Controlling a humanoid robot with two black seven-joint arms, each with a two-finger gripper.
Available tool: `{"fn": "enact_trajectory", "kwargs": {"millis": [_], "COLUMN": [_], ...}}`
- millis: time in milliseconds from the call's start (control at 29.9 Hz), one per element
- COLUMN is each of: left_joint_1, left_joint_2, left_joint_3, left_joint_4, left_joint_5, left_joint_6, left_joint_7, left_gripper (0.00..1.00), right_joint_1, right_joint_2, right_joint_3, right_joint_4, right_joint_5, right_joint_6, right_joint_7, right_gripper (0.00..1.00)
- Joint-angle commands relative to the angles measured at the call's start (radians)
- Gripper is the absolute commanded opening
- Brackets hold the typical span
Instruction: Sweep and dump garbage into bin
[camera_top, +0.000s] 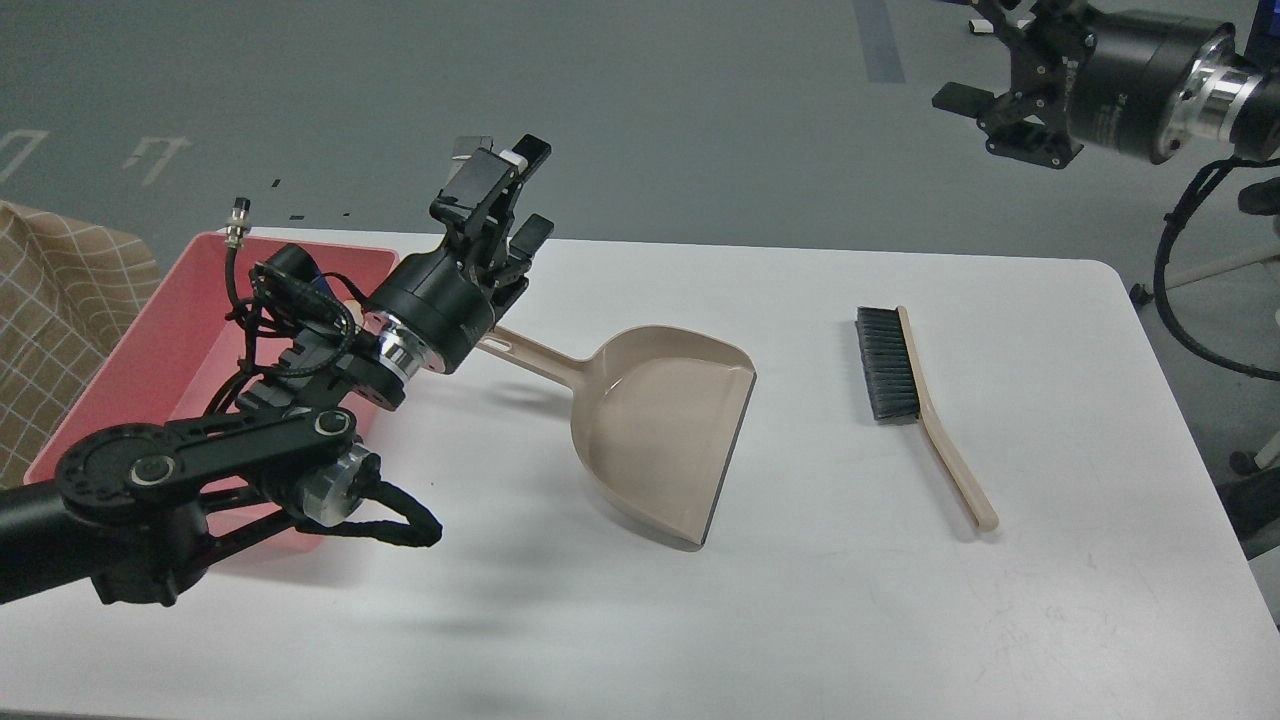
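With garbage visible only in the bin, dumping looks finished: my left pincer (510, 195) hovers spread and empty, the shallow pink plastic bin (200, 330) behind-left of it, the beige plastic dustpan (660, 430) just right; the right pincer (985, 100), also spread, hangs high, so next comes withdrawing

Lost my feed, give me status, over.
Left gripper open above dustpan handle, empty. Right gripper open, raised clear. Garbage seen only in bin; bin partly hidden by left arm. Brush lying free.
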Motion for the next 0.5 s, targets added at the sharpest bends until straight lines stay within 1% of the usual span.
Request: {"fn": "enact_trajectory", "kwargs": {"millis": [0,33,67,134,201,334,368,468], "left_joint_1": [-0.087,-0.114,-0.114,-0.147,-0.177,-0.214,-0.226,-0.266], "left_joint_2": [0.028,0.028,0.028,0.028,0.026,0.025,0.023,0.011], "left_joint_3": [0.005,0.005,0.005,0.005,0.002,0.001,-0.001,-0.01], "left_joint_4": [0.024,0.041,0.041,0.064,0.103,0.144,0.156,0.218], "left_joint_5": [-0.027,-0.028,-0.028,-0.028,-0.028,-0.028,-0.028,-0.032], "left_joint_6": [0.0,0.0,0.0,0.0,0.0,0.0,-0.011,-0.08], "left_joint_7": [0.0,0.0,0.0,0.0,-0.002,0.0,0.0,0.002], "left_gripper": [0.97,0.97,0.97,0.97,0.97,0.97,0.97,0.97], "right_joint_1": [-0.008,-0.012,-0.012,-0.022,-0.027,-0.032,-0.03,-0.03], "right_joint_2": [0.09,0.127,0.127,0.179,0.239,0.281,0.296,0.321], "right_joint_3": [0.129,0.18,0.18,0.25,0.344,0.435,0.458,0.511], "right_joint_4": [-0.081,-0.103,-0.103,-0.126,-0.137,-0.143,-0.144,-0.146], "right_joint_5": [0.027,0.027,0.027,0.027,0.027,0.027,0.027,0.029], "right_joint_6": [0.0,0.0,0.0,0.0,0.0,0.0,0.0,0.0], "right_joint_7": [0.0,0.0,0.0,0.0,0.0,0.0,0.0,0.0], "right_gripper": [0.95,0.95,0.95,0.94,0.93,0.91,0.91,0.91]}}
